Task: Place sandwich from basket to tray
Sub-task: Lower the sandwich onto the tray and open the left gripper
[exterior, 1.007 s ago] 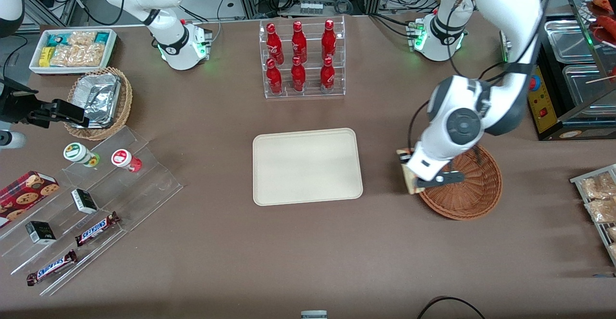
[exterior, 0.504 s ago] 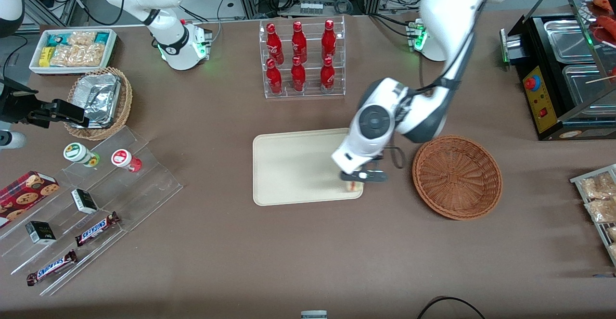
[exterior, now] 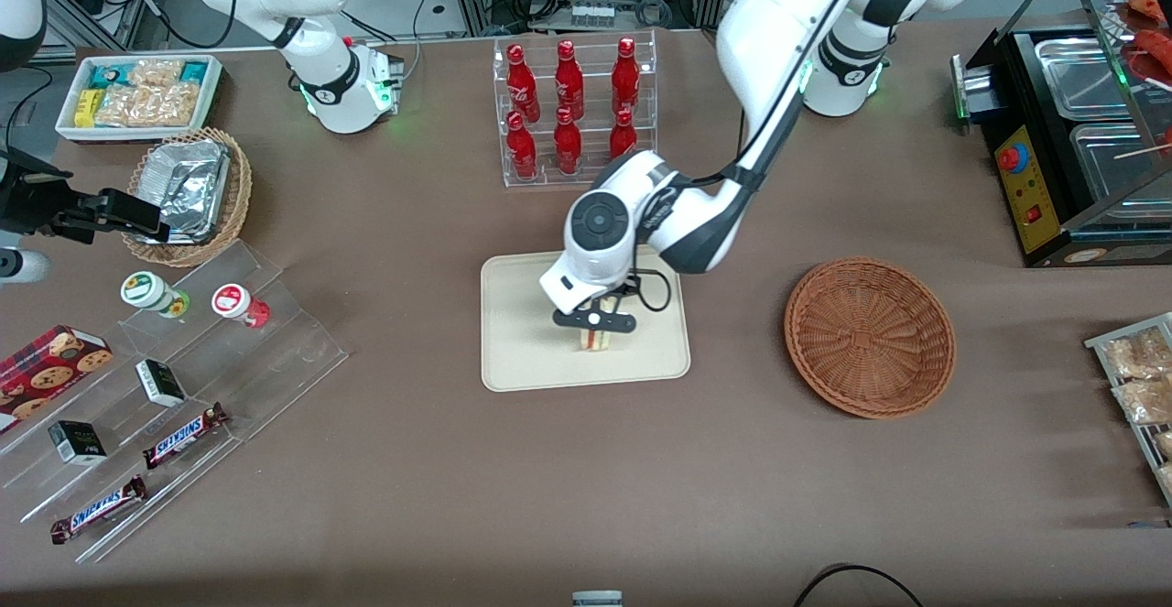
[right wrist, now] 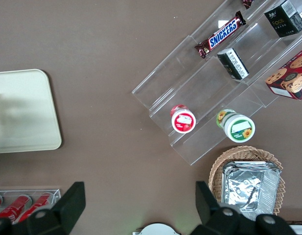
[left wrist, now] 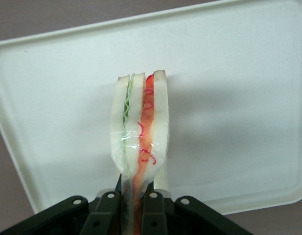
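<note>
1 tray [exterior: 522, 351], bare but for what hangs over it | 1 reddish-brown wicker basket [exterior: 870, 337], nothing inside, toward the working arm's end | 1 gripper [exterior: 597, 321] above the tray, fingers [left wrist: 110, 208] clamped on 1 sandwich [left wrist: 139, 142] (filling layers plain only in wrist view)

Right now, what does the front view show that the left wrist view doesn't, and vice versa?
Front view only: the empty basket toward the working arm's end, the rack of red bottles, and the gripper placed over the tray. Left wrist view only: the fingers pinching the sandwich's wrapped end, with its red and green layers clear. Both: the sandwich held above the tray.
</note>
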`<state>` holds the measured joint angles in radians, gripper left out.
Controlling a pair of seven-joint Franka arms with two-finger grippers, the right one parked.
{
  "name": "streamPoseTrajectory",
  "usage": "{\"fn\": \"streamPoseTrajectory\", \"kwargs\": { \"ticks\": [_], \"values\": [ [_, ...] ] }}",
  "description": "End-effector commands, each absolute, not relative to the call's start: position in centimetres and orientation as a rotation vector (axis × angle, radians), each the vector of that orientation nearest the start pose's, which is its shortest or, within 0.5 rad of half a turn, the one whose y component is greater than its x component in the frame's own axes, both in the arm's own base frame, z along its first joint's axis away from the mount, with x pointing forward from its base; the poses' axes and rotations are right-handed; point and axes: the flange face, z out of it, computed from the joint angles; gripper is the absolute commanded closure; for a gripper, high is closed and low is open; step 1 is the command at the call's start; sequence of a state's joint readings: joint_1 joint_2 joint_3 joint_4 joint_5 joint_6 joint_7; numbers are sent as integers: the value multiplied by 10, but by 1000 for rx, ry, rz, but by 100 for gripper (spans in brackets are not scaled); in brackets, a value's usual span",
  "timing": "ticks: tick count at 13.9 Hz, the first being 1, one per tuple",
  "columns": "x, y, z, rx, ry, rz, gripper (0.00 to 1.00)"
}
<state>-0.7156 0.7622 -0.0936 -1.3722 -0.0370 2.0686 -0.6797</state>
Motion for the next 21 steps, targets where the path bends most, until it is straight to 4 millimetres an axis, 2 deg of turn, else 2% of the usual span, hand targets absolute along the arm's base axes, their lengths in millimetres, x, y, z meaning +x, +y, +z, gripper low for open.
{"fn": "streamPoseTrajectory", "kwargs": {
  "ticks": [1, 4, 14, 15, 16, 17, 21],
  "values": [
    [520, -527, 258, -3162, 45, 163, 100],
    [520, -526, 244, -3152, 10, 170, 100],
    [524, -527, 235, -3154, -21, 167, 100],
    [524, -527, 233, -3155, -23, 168, 80],
    [525, -527, 232, -3155, -28, 169, 17],
    [525, -527, 232, -3156, -28, 167, 0],
    [526, -526, 237, -3160, -31, 163, 0]
  ]
}}
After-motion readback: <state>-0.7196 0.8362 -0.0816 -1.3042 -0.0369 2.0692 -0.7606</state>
